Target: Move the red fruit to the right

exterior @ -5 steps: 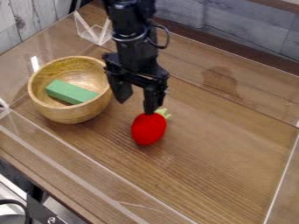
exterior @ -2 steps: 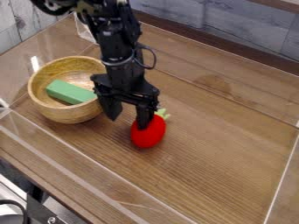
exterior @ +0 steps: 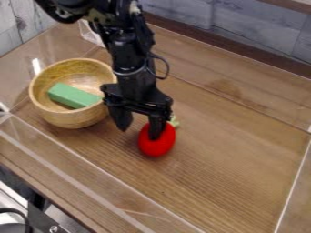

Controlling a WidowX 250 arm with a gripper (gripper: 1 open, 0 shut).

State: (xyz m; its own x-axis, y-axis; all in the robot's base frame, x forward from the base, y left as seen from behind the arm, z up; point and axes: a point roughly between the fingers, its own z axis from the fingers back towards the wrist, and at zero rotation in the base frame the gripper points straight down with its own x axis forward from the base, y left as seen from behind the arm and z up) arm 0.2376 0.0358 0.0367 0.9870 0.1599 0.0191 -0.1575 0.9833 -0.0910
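And here the black arm (exterior: pixel 122 41) runs out of frame at the top — its upper part cut off. The gripper (exterior: pixel 140 114) covers part of the red fruit's (exterior: pixel 157 141) upper side, and the dark round object (exterior: pixel 15 221) at lower left — cropped by the edge, too partial to name.

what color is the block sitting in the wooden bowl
The block is green, a slightly bluish shade, seen best in the camera view.
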